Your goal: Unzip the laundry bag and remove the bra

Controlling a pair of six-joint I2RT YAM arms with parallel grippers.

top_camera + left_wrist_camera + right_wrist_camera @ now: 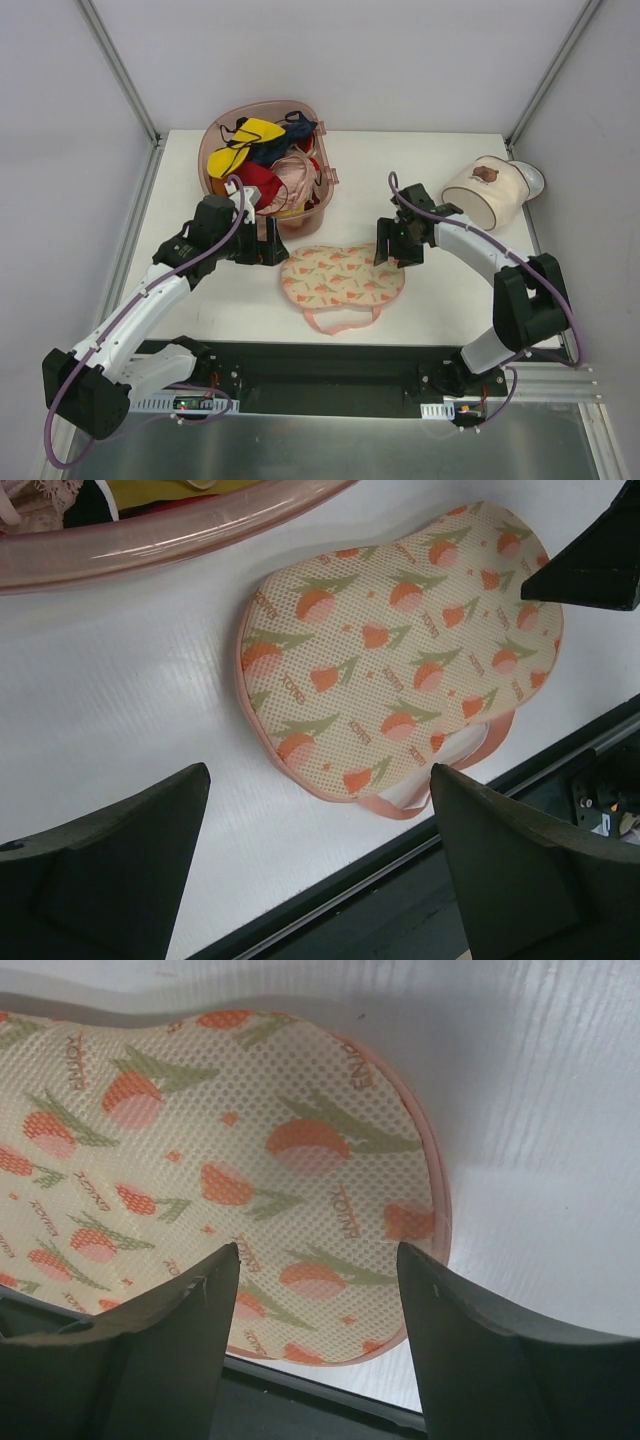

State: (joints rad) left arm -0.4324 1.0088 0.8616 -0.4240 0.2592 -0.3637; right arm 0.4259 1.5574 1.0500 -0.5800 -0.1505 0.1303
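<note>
The laundry bag [342, 278] lies flat and closed near the table's front edge, cream with an orange and green flower print and pink edging. Its pink loop [340, 322] points toward me. My left gripper [275, 243] is open and empty just left of the bag; in the left wrist view the bag [400, 650] lies ahead of the open gripper [320, 780]. My right gripper [392, 245] is open and empty over the bag's right end; its wrist view shows the bag [230, 1150] between and beyond the gripper [318, 1255]. The bra is hidden. A white bit [450, 755] shows by the loop; I cannot tell what it is.
A pink basket [208, 150] holding red, yellow, pink and dark garments stands behind the left gripper; its rim shows in the left wrist view [150, 540]. A cream cylindrical container [487, 190] lies at the back right. The black front rail [330, 350] runs just below the bag.
</note>
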